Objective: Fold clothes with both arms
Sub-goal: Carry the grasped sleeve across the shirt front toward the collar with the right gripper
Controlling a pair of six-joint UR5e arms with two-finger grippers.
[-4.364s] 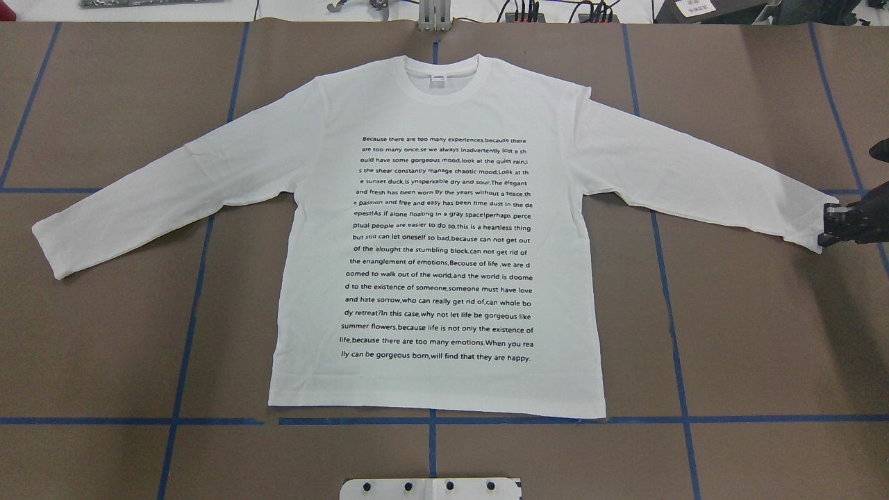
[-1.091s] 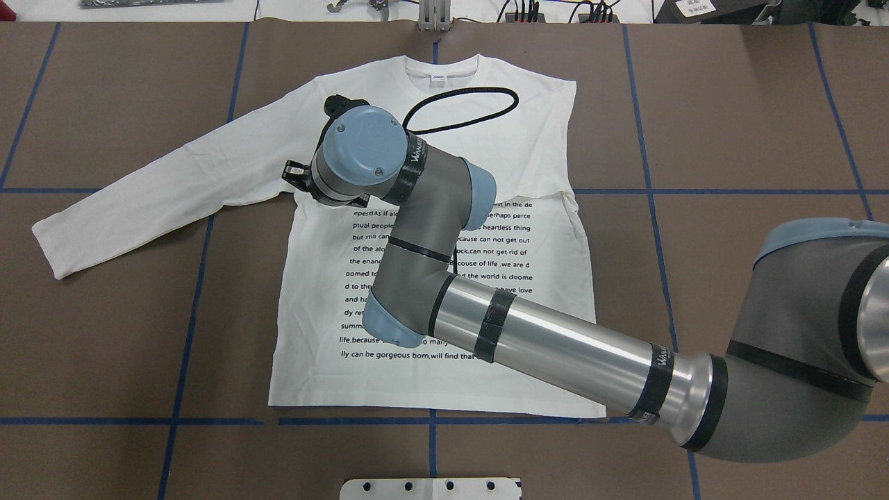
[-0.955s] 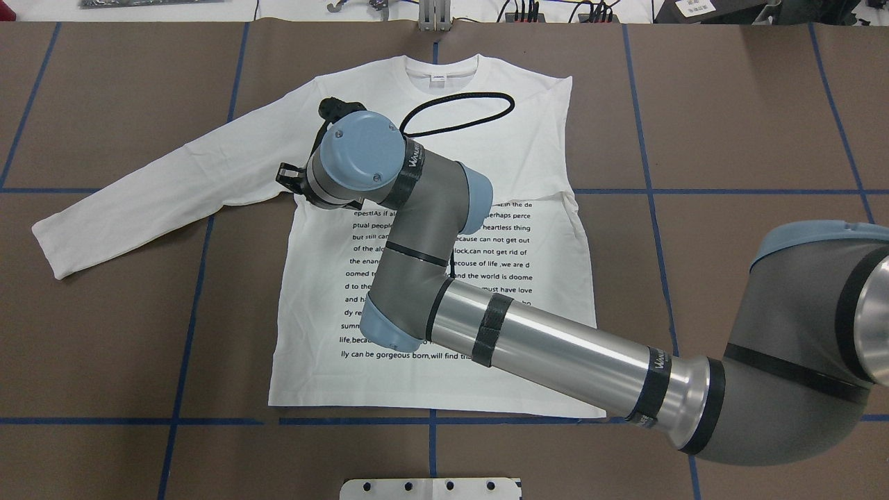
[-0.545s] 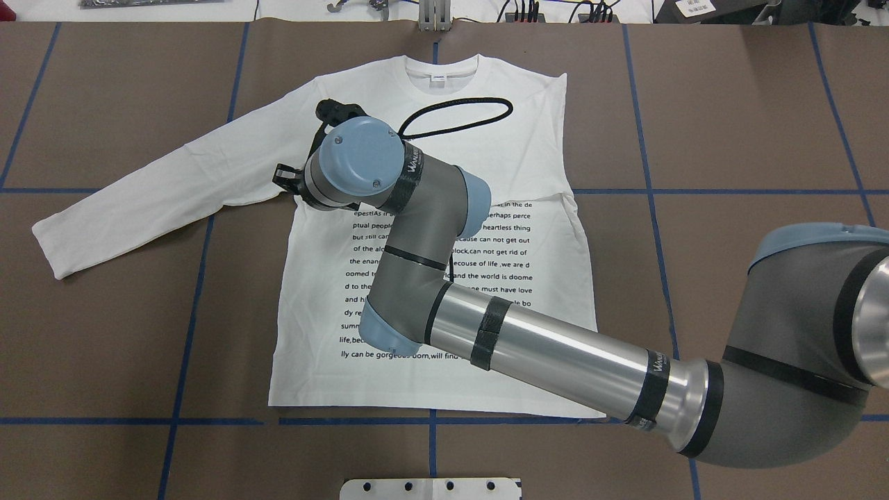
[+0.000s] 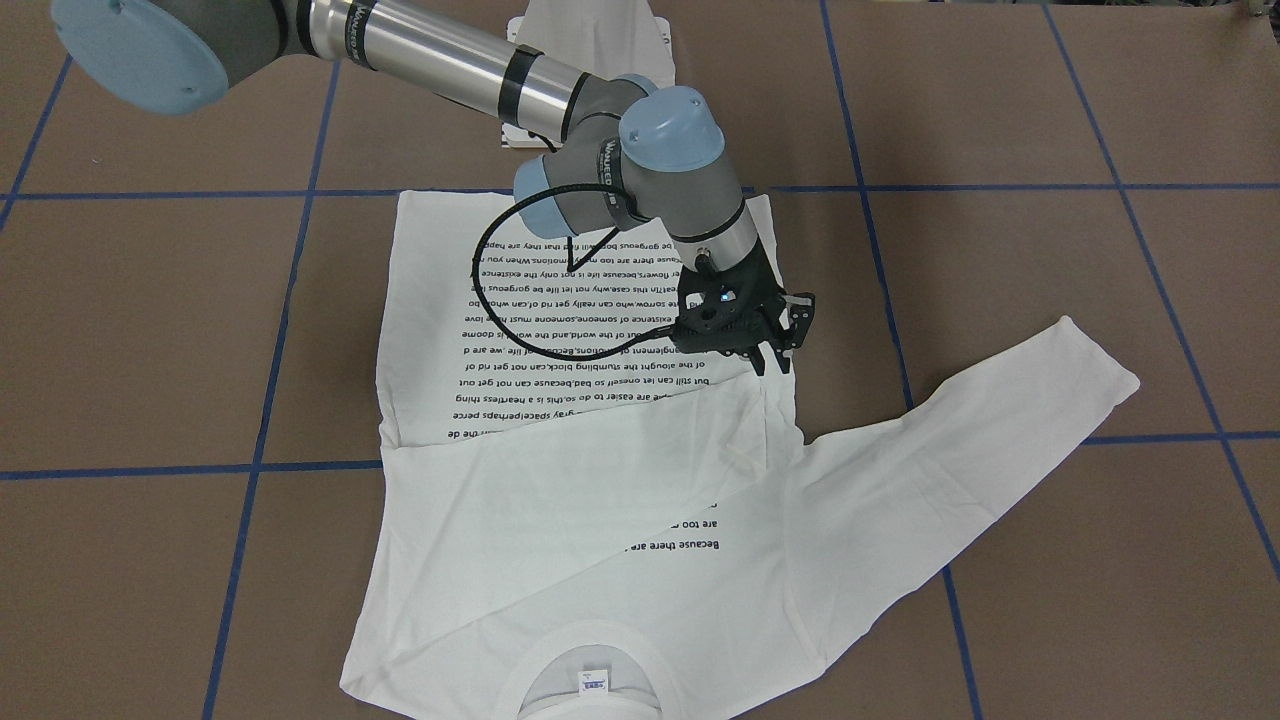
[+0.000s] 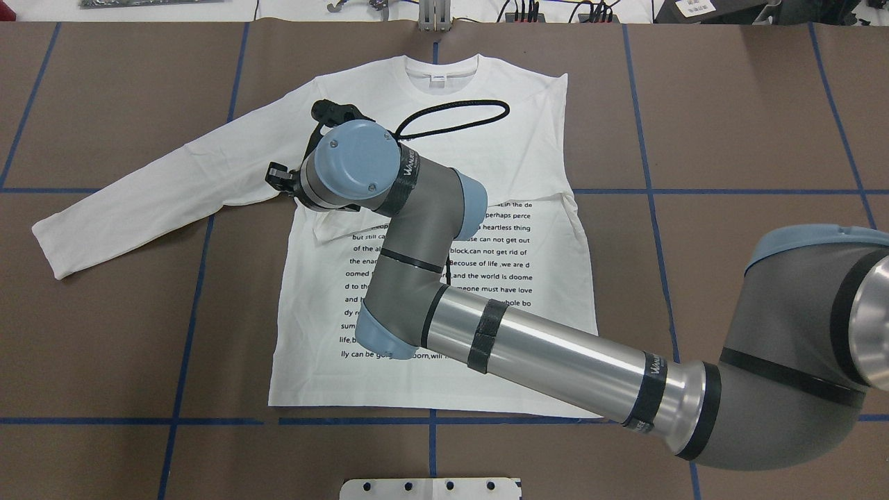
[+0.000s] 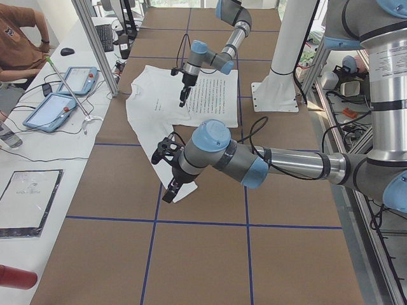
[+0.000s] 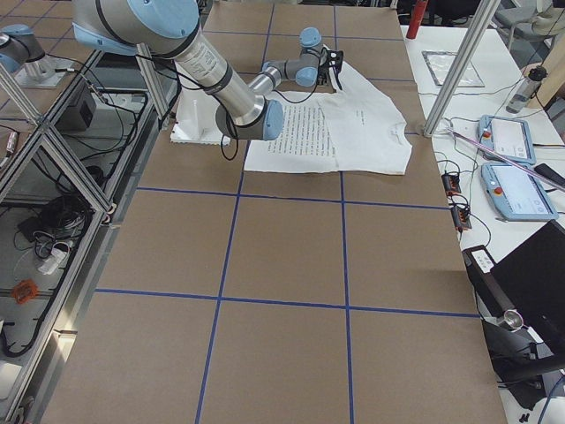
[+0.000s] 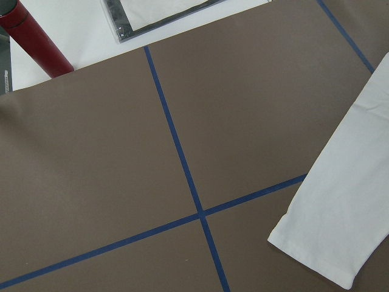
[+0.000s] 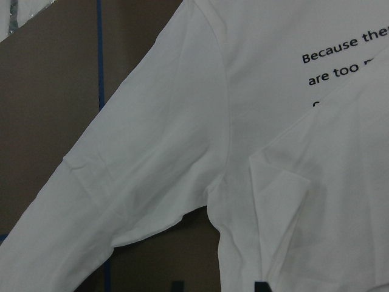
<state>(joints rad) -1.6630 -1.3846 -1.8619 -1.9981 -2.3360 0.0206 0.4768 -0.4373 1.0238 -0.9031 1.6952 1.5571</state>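
White shirt (image 6: 312, 333) lies flat on the bench (image 6: 104, 347), one sleeve (image 5: 620, 455) folded across its chest. My right hand (image 5: 772, 362) hovers spread above it. Left hand (image 7: 172, 189): empty, but I cannot tell whether its grip is open or closed.

Brown table cover (image 6: 764, 104), blue tape grid (image 6: 104, 421), white bench (image 7: 38, 146) along the far edge, two tablets (image 7: 51, 109), aluminium frame posts (image 7: 95, 44).

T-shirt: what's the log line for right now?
right sleeve folded over T-shirt | right claw open above it | left sleeve spread flat
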